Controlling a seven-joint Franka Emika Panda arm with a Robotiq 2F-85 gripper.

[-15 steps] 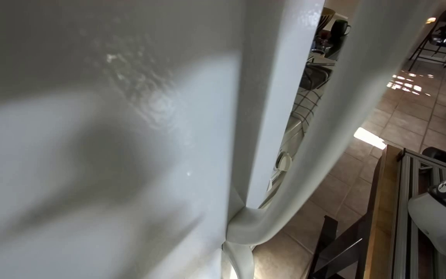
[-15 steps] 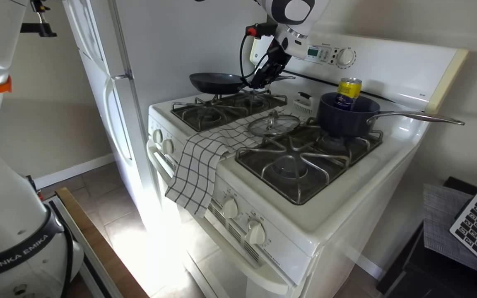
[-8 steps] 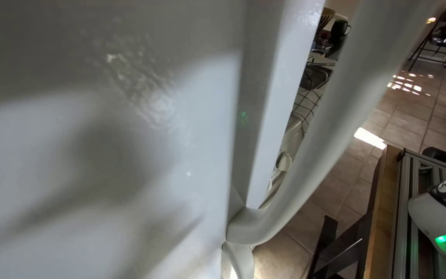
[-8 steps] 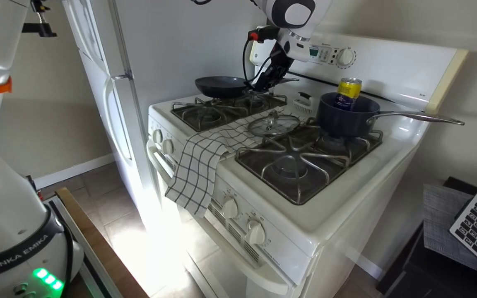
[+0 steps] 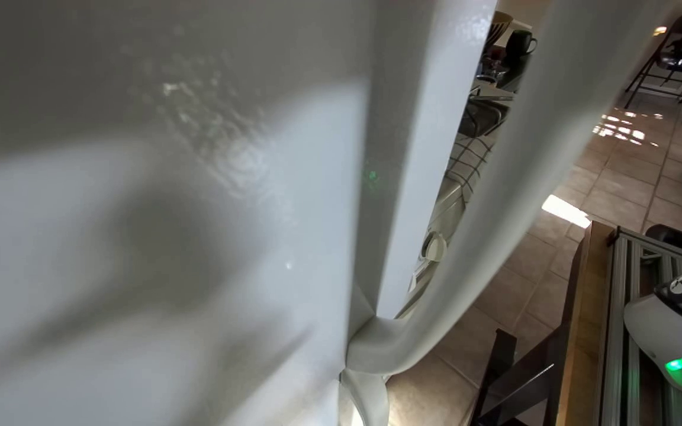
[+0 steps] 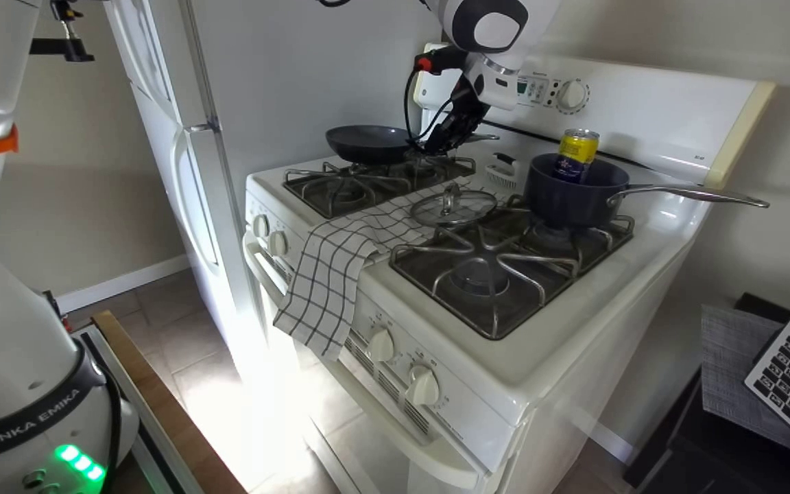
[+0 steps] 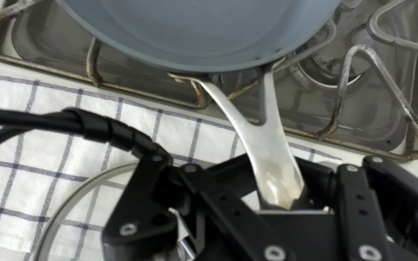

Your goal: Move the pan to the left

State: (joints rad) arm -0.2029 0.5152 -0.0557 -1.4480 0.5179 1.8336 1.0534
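The dark frying pan (image 6: 371, 145) is level over the far-side burner grate beside the fridge in an exterior view. I cannot tell whether it touches the grate. In the wrist view the grey-blue pan (image 7: 201, 32) fills the top middle, and its silver forked handle (image 7: 269, 145) runs down between my black fingers. My gripper (image 7: 279, 181) is shut on the handle; the fingertips are partly hidden by the handle and linkage. In an exterior view the gripper (image 6: 439, 140) is at the pan's right side, and the handle's end (image 6: 483, 137) sticks out behind it.
A dark blue pot (image 6: 559, 199) with a yellow can (image 6: 577, 154) stands on the near-side grate. A glass lid (image 6: 453, 206) and checked towel (image 6: 340, 257) lie between the grates. A white knob (image 6: 503, 171) is on the backsplash. The fridge (image 6: 313, 62) borders the stove.
The gripper and pan have moved together slightly right and down in an exterior view, away from the fridge. Green lights have come on at the arm's base.
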